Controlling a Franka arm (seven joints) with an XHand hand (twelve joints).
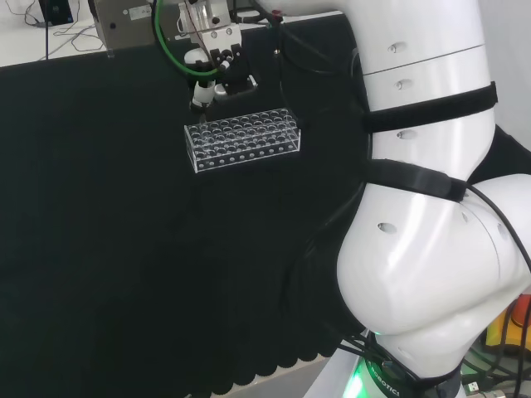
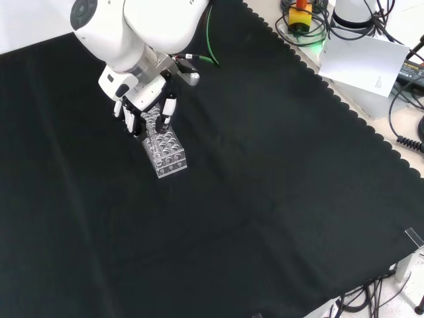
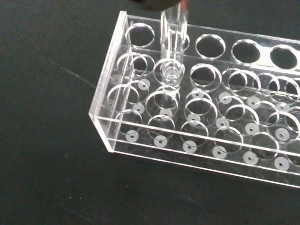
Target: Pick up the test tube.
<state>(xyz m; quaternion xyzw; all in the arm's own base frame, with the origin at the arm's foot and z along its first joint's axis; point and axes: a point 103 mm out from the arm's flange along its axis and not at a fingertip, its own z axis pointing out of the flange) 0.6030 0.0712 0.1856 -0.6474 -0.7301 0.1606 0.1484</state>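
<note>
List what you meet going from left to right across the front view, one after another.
Black cloth → robot hand → clear rack → green cable → white sheet of paper.

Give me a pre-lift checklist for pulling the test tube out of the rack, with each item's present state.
1. Test tube stands upright, its bottom inside a hole of the clear rack: ok.
2. Hand sits over the rack's end, above the tube: ok.
3. Fingers closed on the tube's top: cannot tell, the contact is hidden.
4. Neighbouring holes free of other tubes in the wrist view: ok.
5. Rack lies flat on the black cloth: ok.
6. Nothing holds the rack down during the lift: not ok.
</note>
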